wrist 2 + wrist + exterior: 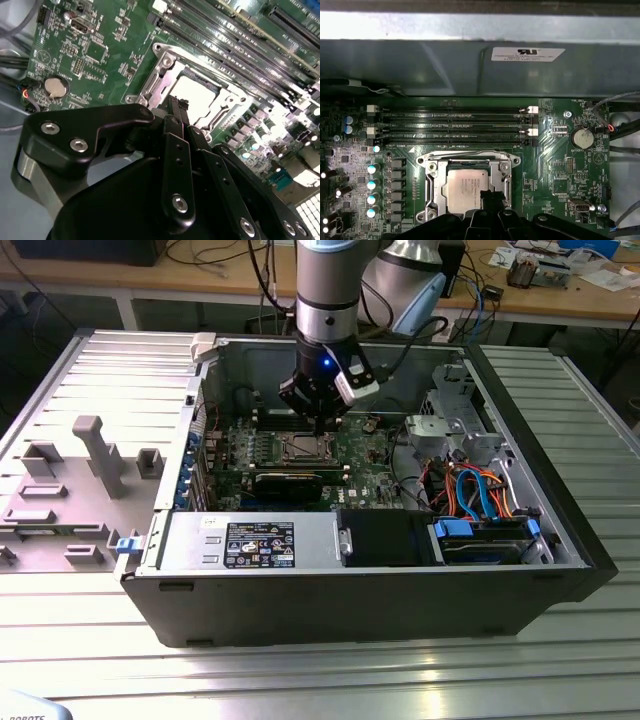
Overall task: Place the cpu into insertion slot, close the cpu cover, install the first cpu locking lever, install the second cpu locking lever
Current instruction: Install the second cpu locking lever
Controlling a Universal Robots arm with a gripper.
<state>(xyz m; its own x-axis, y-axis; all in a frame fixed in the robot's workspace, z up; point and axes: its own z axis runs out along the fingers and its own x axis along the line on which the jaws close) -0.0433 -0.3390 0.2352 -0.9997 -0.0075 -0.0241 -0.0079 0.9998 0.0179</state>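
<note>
The open computer case (360, 570) lies on a ribbed metal surface (300, 680), with cluttered wooden desks beyond it. The green motherboard (560, 165) covers the case floor and serves as the landmark. Near its centre sits the insertion slot (427, 165), beside the long memory slots (452, 122). The cpu (465, 187) lies in the slot, its silver top showing through the window of the cpu cover (436, 192), which appears folded down over it. The gripper (177, 107) hangs just above the socket's edge; its fingers (175, 145) look drawn together on nothing. Judged from here, the risk is a tip pressing off-line onto the cover or chip, tilting the cpu and damaging the contacts beneath.
</note>
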